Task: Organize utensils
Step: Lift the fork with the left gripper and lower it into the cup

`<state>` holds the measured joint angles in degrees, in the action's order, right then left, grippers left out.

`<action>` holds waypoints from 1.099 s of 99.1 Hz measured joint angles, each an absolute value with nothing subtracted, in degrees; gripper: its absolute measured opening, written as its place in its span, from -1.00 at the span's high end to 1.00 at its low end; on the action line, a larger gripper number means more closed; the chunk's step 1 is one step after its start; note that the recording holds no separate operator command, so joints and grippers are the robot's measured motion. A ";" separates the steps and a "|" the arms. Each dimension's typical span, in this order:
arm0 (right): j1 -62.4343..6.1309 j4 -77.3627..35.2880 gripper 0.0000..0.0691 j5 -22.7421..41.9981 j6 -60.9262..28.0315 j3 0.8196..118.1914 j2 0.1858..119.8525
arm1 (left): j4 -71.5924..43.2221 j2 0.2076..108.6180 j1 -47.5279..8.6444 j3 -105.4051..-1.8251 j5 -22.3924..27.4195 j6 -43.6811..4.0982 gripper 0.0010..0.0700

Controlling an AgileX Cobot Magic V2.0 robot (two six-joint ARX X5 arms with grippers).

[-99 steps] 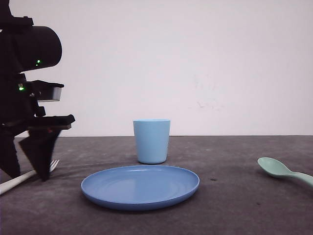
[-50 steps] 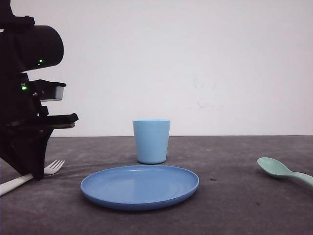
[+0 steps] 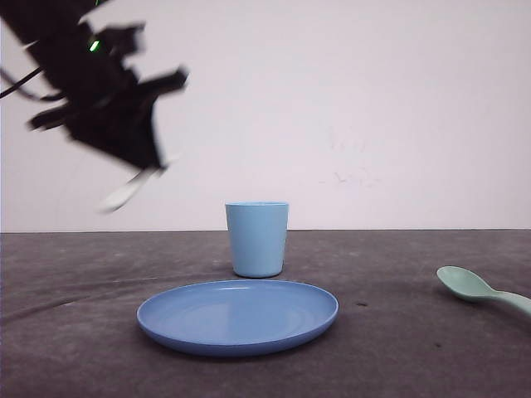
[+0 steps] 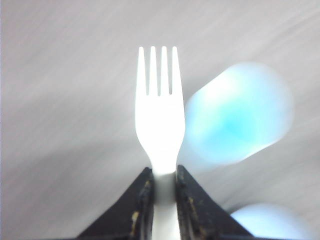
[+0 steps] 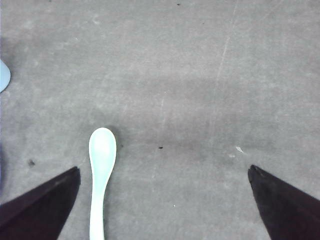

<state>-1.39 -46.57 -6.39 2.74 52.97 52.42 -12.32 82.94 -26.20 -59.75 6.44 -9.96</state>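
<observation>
My left gripper [image 3: 153, 162] is high in the air at the left, blurred with motion, shut on the white fork [image 3: 126, 192]. In the left wrist view the fork [image 4: 158, 115] stands straight out from the jaws with its four tines pointing away; the gripper [image 4: 164, 172] clamps its neck. The mint-green spoon [image 3: 479, 289] lies on the table at the far right. In the right wrist view the spoon [image 5: 100, 175] lies between the fingers, close to one of them, and my right gripper [image 5: 164, 172] is wide open above the table.
A light blue cup [image 3: 257, 238] stands upright at the middle of the dark table [image 3: 398, 348], with a round blue plate [image 3: 237, 315] just in front of it. The cup [image 4: 237, 115] appears blurred beyond the fork in the left wrist view.
My left gripper has closed on the fork at the table's left and lifted it high and to the right. The spoon, cup and plate have not moved.
</observation>
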 joint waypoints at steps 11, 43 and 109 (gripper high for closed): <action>-1.39 -47.00 -0.97 -6.39 2.74 52.97 52.42 | -1.78 82.96 -27.79 -59.75 10.94 -10.13 0.91; -1.39 -48.84 -0.97 -6.20 2.74 52.97 52.42 | 24.18 89.25 -29.93 -59.75 11.14 -10.11 0.91; -1.39 -50.04 -0.97 -6.17 2.76 52.97 52.42 | 35.24 105.69 -30.41 -59.75 11.49 -7.86 0.91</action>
